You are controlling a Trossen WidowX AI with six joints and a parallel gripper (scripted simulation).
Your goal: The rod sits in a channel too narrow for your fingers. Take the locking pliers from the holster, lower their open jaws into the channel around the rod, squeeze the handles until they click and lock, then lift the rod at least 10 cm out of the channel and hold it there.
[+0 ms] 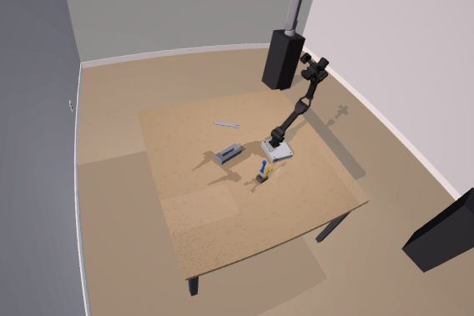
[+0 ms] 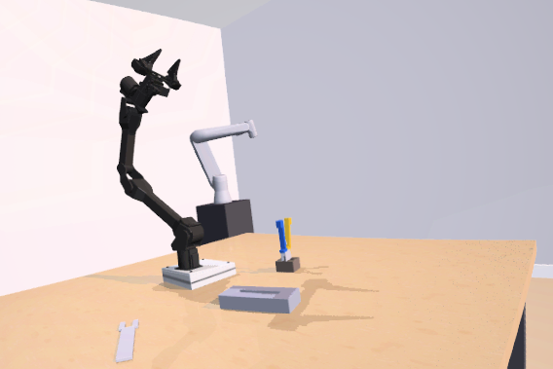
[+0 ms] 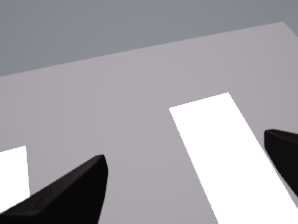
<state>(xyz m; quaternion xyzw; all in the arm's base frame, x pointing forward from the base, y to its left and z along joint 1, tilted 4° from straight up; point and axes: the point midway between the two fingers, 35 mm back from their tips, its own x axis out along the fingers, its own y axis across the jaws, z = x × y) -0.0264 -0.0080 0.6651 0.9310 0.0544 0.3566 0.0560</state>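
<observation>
The locking pliers stand upright in the dark holster (image 1: pixel 261 179) (image 2: pixel 287 265), with a blue handle (image 1: pixel 263 166) (image 2: pixel 281 237) and a yellow handle (image 2: pixel 288 234) spread apart at the top; their jaws are mostly hidden. The grey channel block (image 1: pixel 221 159) (image 2: pixel 258 303) lies on the table, with a narrow slot in its top. The rod cannot be made out inside the slot. My gripper (image 2: pixel 169 55) (image 3: pixel 183 151) is open and empty, raised high above my base and pointing upward, far from the pliers and the block.
A flat grey wrench-like tool (image 1: pixel 225 124) (image 2: pixel 126 345) lies on the table, past the channel block from the holster. My white base plate (image 1: pixel 277 150) (image 2: pixel 200 273) is beside the holster and block. A grey arm on a black pedestal (image 1: pixel 283 61) (image 2: pixel 239 219) stands off the table.
</observation>
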